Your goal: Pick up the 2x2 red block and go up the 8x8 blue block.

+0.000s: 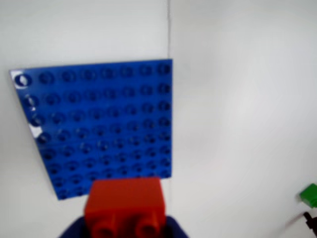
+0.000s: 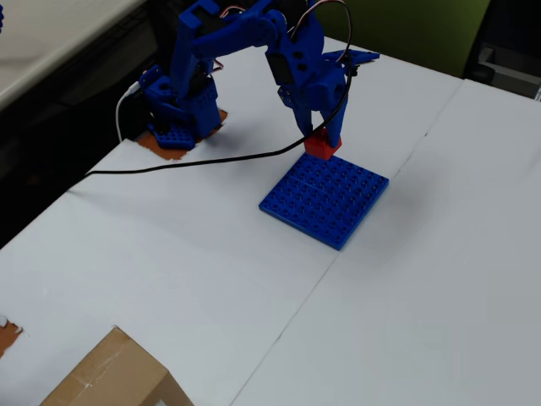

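Note:
The 2x2 red block (image 1: 125, 206) fills the bottom centre of the wrist view, held between the blue fingers of my gripper (image 1: 124, 225). In the overhead view the red block (image 2: 321, 145) is in my gripper (image 2: 322, 142), which is shut on it at the far edge of the 8x8 blue block (image 2: 325, 200). The flat, studded 8x8 blue block (image 1: 99, 124) lies on the white table ahead of the red brick in the wrist view. I cannot tell whether the brick touches the plate.
A black cable (image 2: 194, 163) runs across the table from the arm's gripper. A cardboard box (image 2: 114, 376) stands at the near edge. A green object (image 1: 309, 195) shows at the wrist view's right edge. A seam (image 2: 287, 317) splits the white table sheets.

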